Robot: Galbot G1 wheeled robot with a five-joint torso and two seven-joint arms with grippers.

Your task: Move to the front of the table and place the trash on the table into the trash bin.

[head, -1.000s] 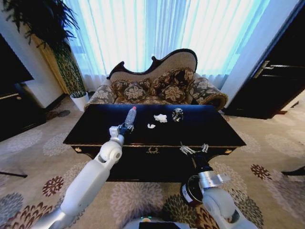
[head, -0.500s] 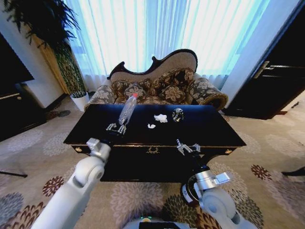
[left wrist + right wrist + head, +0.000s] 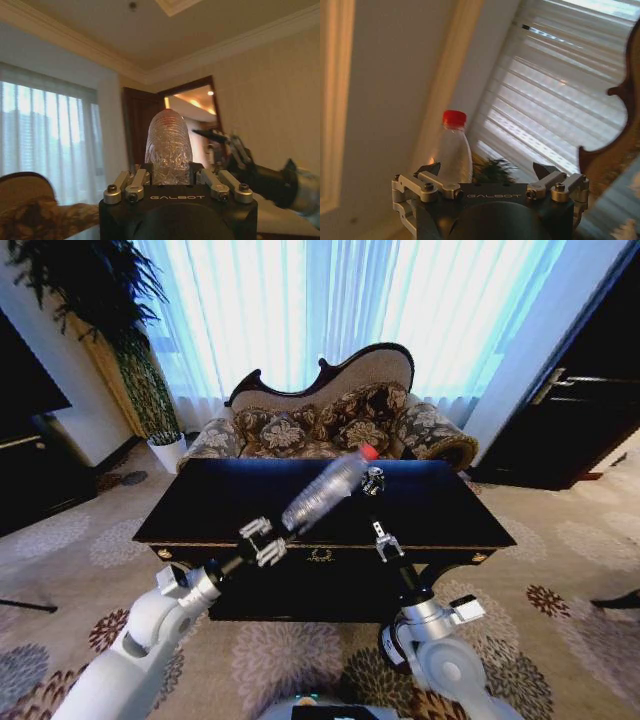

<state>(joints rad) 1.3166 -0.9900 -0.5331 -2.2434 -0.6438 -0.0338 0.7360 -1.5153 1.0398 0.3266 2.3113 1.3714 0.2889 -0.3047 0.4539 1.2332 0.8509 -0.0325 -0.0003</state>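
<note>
Fingers of the left gripper (image 3: 262,542) clamp the base of a clear plastic bottle (image 3: 325,492), red cap pointing up and toward the sofa, lifted clear above the table (image 3: 200,525). Right gripper (image 3: 385,540) stands with jaws spread, empty, near the table's front edge. Trash bin (image 3: 398,642) sits on the carpet beside the right arm. A shiny crumpled piece (image 3: 373,480) remains on the tabletop.

Step in hand, by my reading: pass bottle to right gripper. Next move calls for swinging the bottle across and closing the right gripper on it.

Against a second ago: bottle was upright on the table, now raised and tilted rightward; left arm pulled back.
</note>
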